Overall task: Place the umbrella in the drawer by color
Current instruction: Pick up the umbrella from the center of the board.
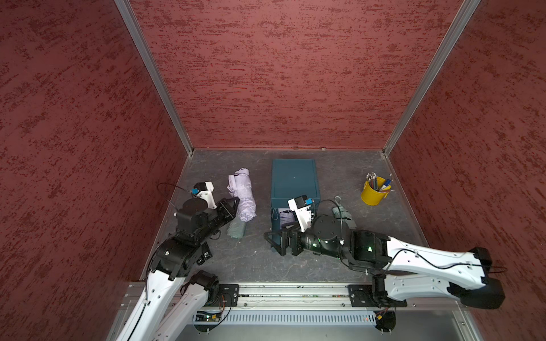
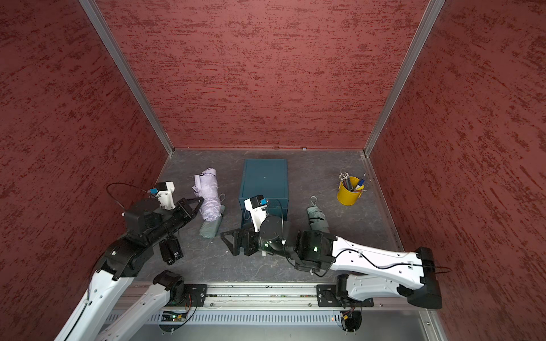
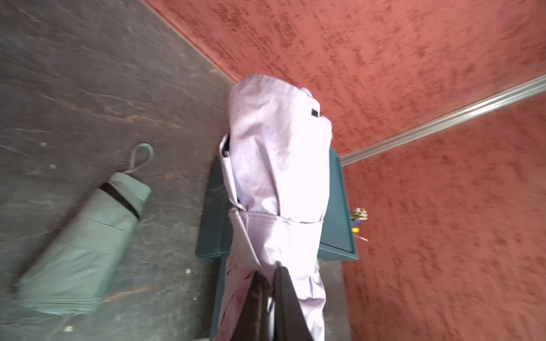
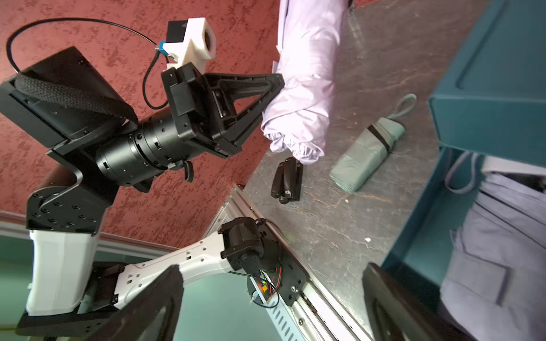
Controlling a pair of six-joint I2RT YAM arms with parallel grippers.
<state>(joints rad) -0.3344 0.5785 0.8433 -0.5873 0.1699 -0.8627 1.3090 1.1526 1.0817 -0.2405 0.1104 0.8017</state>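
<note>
Lilac umbrella (image 1: pixel 243 195) clamped by L end effector (image 1: pixel 235 204); 2nd umbrella (image 4: pixel 502 236), prob. lilac, in drawer (image 4: pixel 425 212). R end effector (image 1: pixel 274 239) jaws apart. Green umbrellas (image 2: pixel 210 229) (image 2: pixel 317 220): 2 pending.

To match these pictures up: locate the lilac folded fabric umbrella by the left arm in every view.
In both top views: the lilac folded fabric umbrella is left of centre.
Left wrist: the umbrella is dead centre.
Right wrist: it hangs from the top edge, middle.
Shared landmark: the teal box-shaped drawer cabinet, visible in all four.
</note>
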